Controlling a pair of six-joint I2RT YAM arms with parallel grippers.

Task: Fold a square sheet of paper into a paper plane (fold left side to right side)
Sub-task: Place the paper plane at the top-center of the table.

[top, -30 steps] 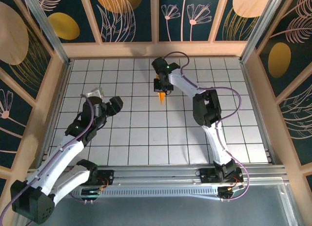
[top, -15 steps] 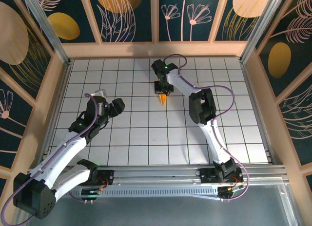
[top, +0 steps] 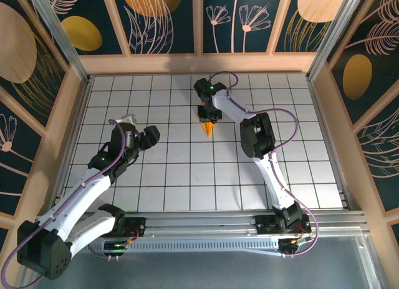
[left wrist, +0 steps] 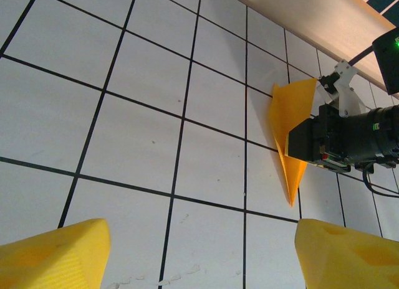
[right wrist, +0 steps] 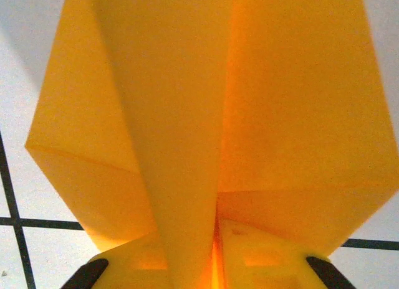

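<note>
The plane (top: 207,128) lies in the upper middle of the top view on the tiles (top: 187,170), nose toward the frame's bottom. The right gripper (top: 207,118) has its fingers (right wrist: 262,261) narrow about the centre crease; whether they pinch it I cannot tell. Left of centre, the left gripper (left wrist: 199,255) gapes wide, empty.

table (top: 187,177): white tiles, black grid lines
walls (top: 218,37): dark teal panels, golden ovals, pale pink leaf and flower outlines
frame (top: 199,63): light wood beams between panels
posts (top: 58,33): aluminium, both rear corners
rail (top: 206,222): metal, near edge
light: even, soft shadows
</note>
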